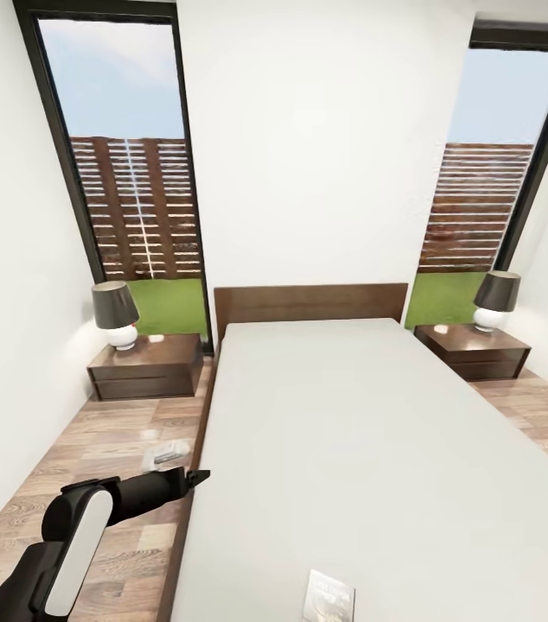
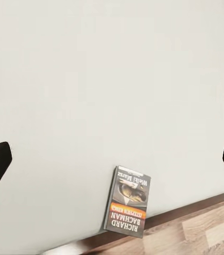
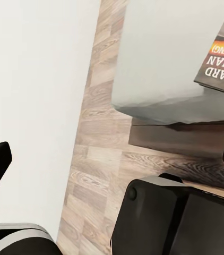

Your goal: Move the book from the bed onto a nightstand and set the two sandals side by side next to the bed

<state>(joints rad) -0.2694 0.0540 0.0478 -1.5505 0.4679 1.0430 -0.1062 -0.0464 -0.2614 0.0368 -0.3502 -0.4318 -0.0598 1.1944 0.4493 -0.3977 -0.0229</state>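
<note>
The small grey paperback book with an orange band [image 2: 127, 200] lies flat at the foot edge of the large white-mattressed, dark-framed bed [image 1: 360, 449], ahead of the left jaws [image 2: 112, 159], which stand wide apart, likely to line up a grasp. The right jaws [image 3: 112, 162] are also apart. Both dark wooden nightstands [image 1: 146, 364] flank the headboard, well beyond.

Matt white mattress [image 1: 369, 449], glossy wood-plank floor [image 1: 101, 449], paper book [image 2: 127, 201].
</note>
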